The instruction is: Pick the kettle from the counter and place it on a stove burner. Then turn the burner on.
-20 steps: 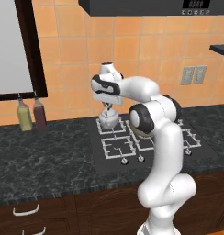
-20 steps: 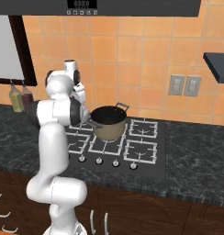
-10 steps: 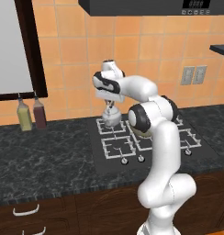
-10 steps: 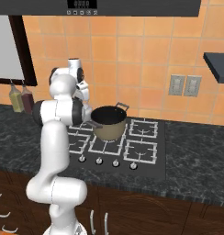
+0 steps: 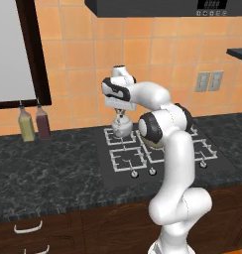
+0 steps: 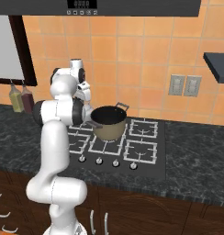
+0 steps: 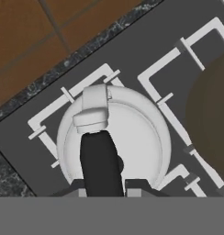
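The whitish kettle (image 5: 121,127) hangs from my gripper (image 5: 120,114), which is shut on its thin dark handle (image 7: 101,160). It is over the rear left stove burner (image 5: 114,137), close to the tiled wall; I cannot tell whether it rests on the grate or hovers just above it. From the hand view I look straight down on the kettle's round lid (image 7: 132,137) and short spout (image 7: 93,108), with the burner's white bars (image 7: 49,110) around it and my gripper (image 7: 107,187) at the bottom. The black counter (image 5: 43,173) lies to the left.
A big brownish steel pot (image 6: 108,123) stands on the burner just right of the kettle, its edge in the hand view (image 7: 215,114). Silver knobs (image 5: 134,173) line the cooktop front. Two bottles (image 5: 33,123) stand on the counter at the left wall.
The gripper with the kettle has shifted slightly to the right over the rear left burner. The pot has not moved.
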